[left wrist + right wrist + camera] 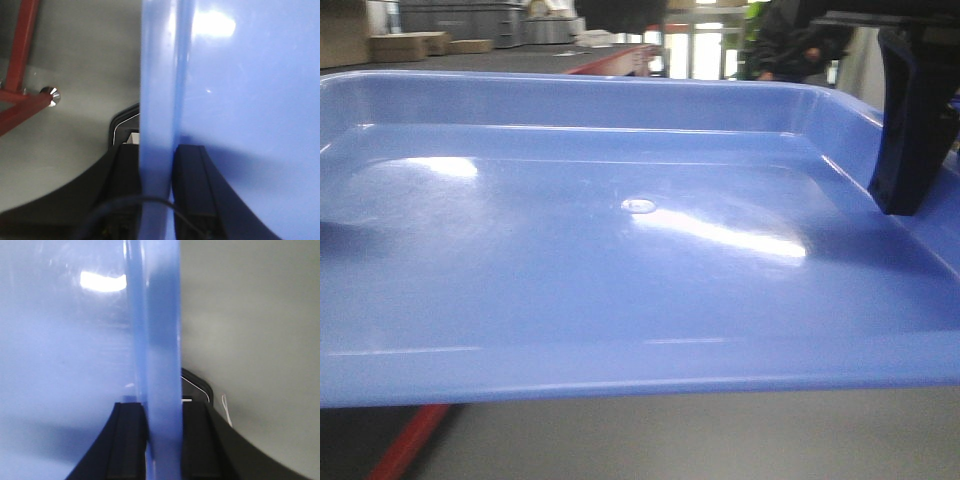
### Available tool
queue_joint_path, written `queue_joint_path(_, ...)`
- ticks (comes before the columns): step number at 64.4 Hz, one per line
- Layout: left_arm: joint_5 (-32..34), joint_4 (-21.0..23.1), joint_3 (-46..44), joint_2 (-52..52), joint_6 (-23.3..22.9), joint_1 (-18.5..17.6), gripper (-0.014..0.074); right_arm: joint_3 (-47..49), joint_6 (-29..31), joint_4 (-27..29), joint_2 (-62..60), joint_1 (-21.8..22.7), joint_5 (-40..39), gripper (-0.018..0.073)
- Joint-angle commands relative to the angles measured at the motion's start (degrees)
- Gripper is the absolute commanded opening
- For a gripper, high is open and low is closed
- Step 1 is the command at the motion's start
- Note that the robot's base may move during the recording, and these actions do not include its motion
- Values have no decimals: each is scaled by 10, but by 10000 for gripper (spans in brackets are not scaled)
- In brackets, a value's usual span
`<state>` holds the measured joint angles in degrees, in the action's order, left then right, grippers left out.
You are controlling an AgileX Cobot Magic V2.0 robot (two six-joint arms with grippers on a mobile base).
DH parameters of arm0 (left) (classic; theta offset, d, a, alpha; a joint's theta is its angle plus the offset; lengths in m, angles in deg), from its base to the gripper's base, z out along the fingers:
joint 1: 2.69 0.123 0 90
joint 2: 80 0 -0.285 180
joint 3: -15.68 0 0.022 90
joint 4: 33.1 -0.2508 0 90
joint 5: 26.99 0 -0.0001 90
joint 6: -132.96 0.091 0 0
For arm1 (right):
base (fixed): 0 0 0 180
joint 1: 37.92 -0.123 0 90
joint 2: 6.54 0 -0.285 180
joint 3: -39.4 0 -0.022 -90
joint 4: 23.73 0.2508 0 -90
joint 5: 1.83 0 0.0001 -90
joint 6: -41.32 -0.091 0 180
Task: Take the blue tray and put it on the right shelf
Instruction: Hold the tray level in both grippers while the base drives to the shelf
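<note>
blue tray (640, 250) pinched at both rims, left gripper (157, 162) and right gripper (162, 412) closed on it; keep level, move arms in step toward right shelf.

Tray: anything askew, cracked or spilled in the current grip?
Nothing stands out. The tray looks about level and empty, with no cracks or spills visible. Jaws of both arms are shut on opposite rims. The bright patches are just glare; the centre dimple looks moulded.
</note>
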<state>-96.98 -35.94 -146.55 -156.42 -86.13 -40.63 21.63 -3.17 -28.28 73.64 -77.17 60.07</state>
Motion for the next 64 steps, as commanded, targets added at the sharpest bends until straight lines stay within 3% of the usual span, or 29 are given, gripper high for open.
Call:
queue_joint_path(1, 7, 11, -14, 13, -2, -5, 54, 15, -5, -11, -17, 0, -19, 243)
queue_joint_path(64, -2, 11, -14, 13, -2, -5, 54, 15, -5, -11, -17, 0, -19, 243)
